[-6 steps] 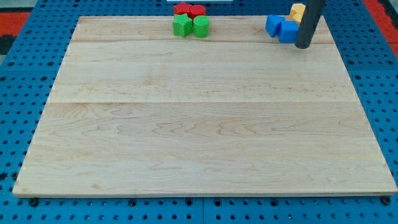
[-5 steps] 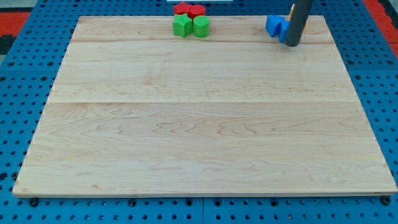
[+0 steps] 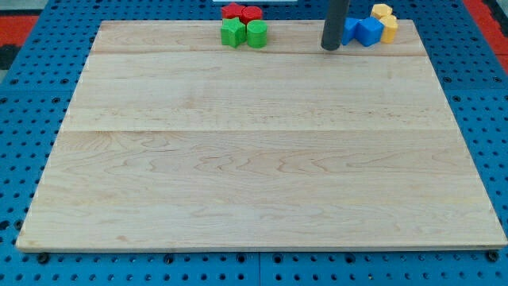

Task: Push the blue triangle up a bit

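Two blue blocks sit at the view's top right of the wooden board (image 3: 254, 159). The left one (image 3: 351, 29) is partly hidden behind the rod; its shape is hard to make out. The right one (image 3: 369, 32) is chunky and touches it. Which of them is the triangle I cannot tell for sure. My tip (image 3: 330, 47) rests on the board just left of and slightly below the left blue block, close to or touching it.
Two yellow blocks (image 3: 386, 20) sit right of the blue ones at the top edge. A red pair (image 3: 241, 12) and a green pair (image 3: 244, 33) cluster at the top centre.
My tip has moved left, from the right side of the blue blocks across to their left side. The right blue block now sits slightly further up, against the yellow ones.
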Available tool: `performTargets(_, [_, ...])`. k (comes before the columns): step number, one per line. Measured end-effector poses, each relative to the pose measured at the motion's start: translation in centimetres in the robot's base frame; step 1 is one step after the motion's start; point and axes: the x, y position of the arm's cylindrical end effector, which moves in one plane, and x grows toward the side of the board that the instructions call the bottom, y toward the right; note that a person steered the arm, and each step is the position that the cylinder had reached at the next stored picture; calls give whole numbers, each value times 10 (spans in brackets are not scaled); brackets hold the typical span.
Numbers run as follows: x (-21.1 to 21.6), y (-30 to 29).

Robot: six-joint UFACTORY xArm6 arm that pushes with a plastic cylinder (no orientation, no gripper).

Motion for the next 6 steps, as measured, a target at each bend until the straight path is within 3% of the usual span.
performTargets(1, [-44,3])
performTargets(2, [-45,-2])
performTargets(4, [25,8])
performTargets(6, [-23,36])
